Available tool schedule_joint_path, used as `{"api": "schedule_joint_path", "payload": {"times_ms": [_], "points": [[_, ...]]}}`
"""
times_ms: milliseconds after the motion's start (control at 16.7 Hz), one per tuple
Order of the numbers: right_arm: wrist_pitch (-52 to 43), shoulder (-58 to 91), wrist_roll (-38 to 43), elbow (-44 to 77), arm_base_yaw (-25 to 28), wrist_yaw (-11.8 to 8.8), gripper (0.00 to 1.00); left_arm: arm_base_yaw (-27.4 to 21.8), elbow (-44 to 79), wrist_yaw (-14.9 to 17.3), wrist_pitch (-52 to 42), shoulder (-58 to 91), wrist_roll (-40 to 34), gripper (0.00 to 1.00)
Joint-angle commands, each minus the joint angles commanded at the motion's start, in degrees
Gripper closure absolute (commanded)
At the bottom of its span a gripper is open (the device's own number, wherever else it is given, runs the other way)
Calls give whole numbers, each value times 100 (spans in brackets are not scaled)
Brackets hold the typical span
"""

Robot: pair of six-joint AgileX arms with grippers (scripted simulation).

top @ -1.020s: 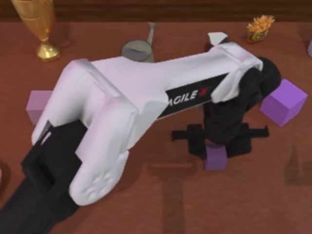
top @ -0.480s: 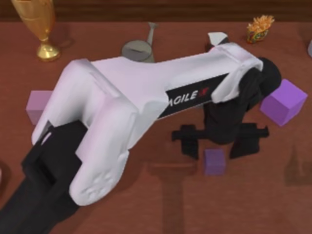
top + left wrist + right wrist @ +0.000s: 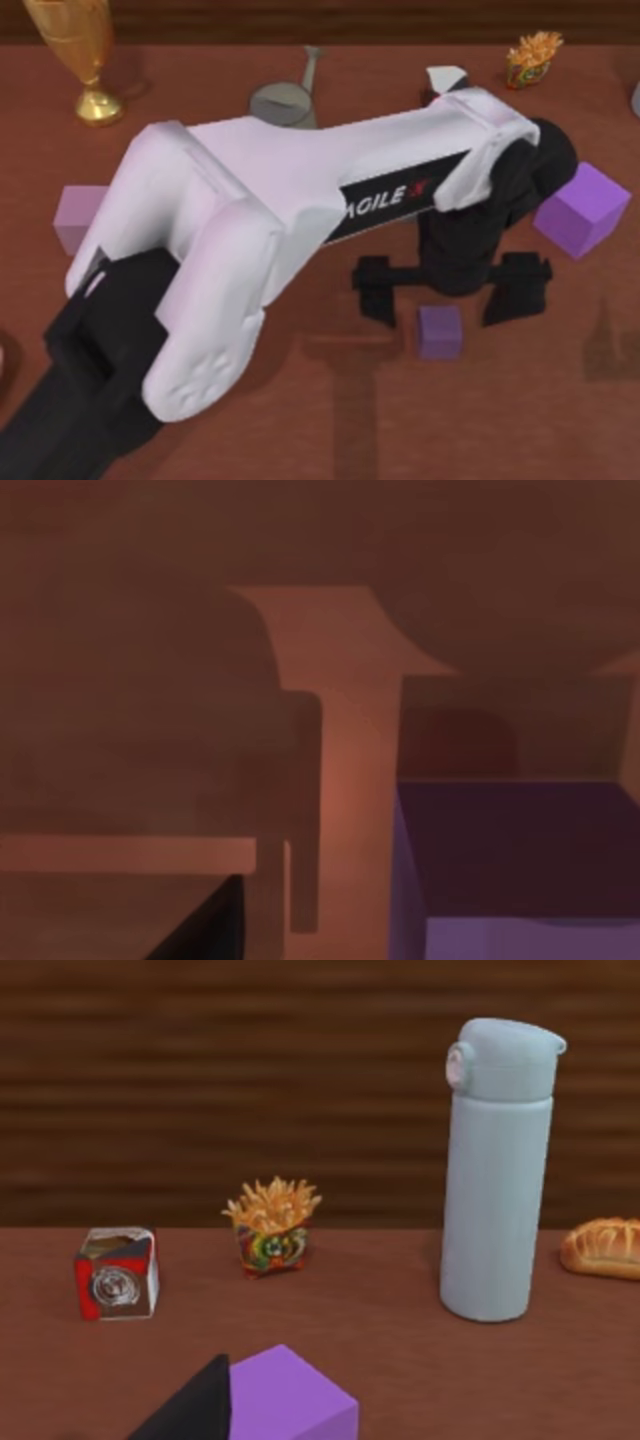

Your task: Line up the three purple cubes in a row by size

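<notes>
Top view, from left to right: the pale lilac cube [image 3: 78,213] sits at the table's [image 3: 300,420] left side, half hidden under the left arm's white shell, its edges roughly square to the table edges. A gold trophy [image 3: 80,55] stands at the far left corner and a grey scoop-like tool [image 3: 287,95] lies near the far edge, its handle pointing away. The left arm crosses the middle on a diagonal, and its black left gripper [image 3: 452,290] hangs right of centre with both fingers spread wide apart, holding nothing. The small dark violet cube [image 3: 440,331] rests flat on the wood just on the near side of the line between the two fingers, clear of both, its faces matte and plain, its sides square to the table. Cubes have no long axis. Farther right, the large bright purple cube [image 3: 582,209] sits turned at an angle, one corner toward the near edge, well apart from the small one. A carton [image 3: 443,80] and a box of fries [image 3: 532,58] stand at the far edge.

Left wrist view: the violet cube's top face fills a corner beside one dark fingertip.

Right wrist view: the right gripper [image 3: 185,1410] shows only one dark fingertip beside the large cube, so I cannot tell whether it is open; beyond stand the carton, fries, a pale flask [image 3: 497,1170] and bread [image 3: 603,1248]
</notes>
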Motion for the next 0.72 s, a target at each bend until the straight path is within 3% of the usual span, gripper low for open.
{"api": "schedule_joint_path", "payload": {"times_ms": [720], "points": [[0,0,0,0,0,0,0,102,1420,-2,-1512,-92,-28,0]]}}
